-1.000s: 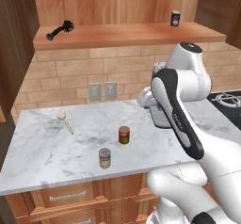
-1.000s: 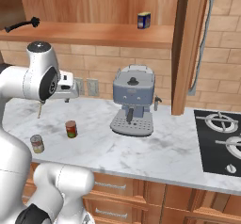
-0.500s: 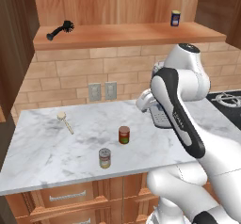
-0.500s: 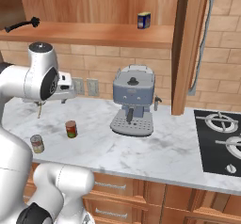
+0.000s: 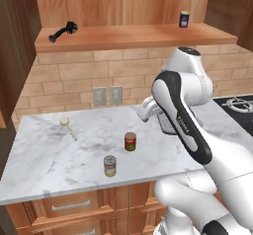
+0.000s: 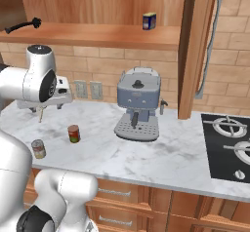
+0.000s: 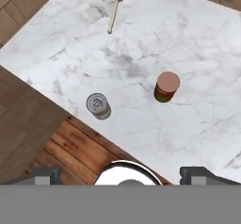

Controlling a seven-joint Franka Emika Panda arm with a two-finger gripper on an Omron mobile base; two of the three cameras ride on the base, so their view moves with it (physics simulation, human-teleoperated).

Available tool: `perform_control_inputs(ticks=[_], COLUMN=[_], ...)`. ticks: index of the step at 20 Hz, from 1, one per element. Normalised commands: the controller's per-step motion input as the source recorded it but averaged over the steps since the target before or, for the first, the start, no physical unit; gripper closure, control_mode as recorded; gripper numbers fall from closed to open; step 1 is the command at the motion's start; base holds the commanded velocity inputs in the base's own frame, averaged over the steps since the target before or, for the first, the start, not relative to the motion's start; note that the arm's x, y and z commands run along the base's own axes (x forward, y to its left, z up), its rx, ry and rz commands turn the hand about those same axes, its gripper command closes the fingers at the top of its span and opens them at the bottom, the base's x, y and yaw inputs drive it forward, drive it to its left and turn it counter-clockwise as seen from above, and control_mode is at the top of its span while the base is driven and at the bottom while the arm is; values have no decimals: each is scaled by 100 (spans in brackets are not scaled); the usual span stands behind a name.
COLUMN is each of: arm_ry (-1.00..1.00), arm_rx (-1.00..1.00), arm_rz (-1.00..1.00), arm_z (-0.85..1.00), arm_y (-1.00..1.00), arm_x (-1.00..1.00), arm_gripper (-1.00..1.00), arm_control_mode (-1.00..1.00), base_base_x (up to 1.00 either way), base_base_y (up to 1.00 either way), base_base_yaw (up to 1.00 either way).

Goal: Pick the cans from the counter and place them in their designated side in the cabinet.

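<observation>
Currently both cans stand upright on the tabletop [image 5: 44, 165], below the pincer [image 7: 120, 173] and apart from each other. Silver can [image 5: 109, 166] sits close to the tabletop's front edge; dark red can [image 5: 130, 141] is further in, toward the brick wall. In the hand view the silver can [image 7: 98, 106] lies ahead and left of the fingertips [image 7: 43, 176], the dark red can [image 7: 166, 87] ahead and right.

Other stuff: wooden scrub brush [image 5: 68, 128] lies flat beyond the cans, well apart from them, near the wall side. Coffee machine [image 6: 138, 110] stands on the tabletop off to the arm's right, well clear of both cans. Two wall outlets [image 5: 107, 96] sit on the brick behind. Stove burners [image 6: 229, 145] are past the coffee machine.

Cabinet [image 5: 133, 35] is above the pincer: a black dish brush [image 5: 63, 31] lies at the shelf's left end, a blue can [image 5: 184, 19] stands near its right end, with bare plank between them.

Open marble all around each can, nothing touching either. Front edge drops to wooden drawers [image 5: 69, 207] and floor right beside the silver can.

Pincer hangs above the tabletop, jaws spread fully wide, holding nothing and touching nothing.
</observation>
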Motion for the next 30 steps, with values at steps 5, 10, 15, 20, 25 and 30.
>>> perform_control_inputs(ticks=[5,10,15,20,25,30], arm_ry=[0,0,-1,-3,-6,-7], arm_rx=[0,0,0,3,4,4], arm_rz=[10,11,10,10,7,0], arm_z=[-12,-9,-4,0,0,0], arm_y=[18,16,9,3,0,0], arm_x=[-12,-15,-16,-16,-16,-3], arm_gripper=[-100,-100,-100,-100,-100,-100], arm_control_mode=[-100,-100,-100,-100,-100,-100], base_base_x=[0,0,0,0,0,0], base_base_y=[0,0,0,0,0,0], base_base_yaw=[0,0,0,0,0,0])
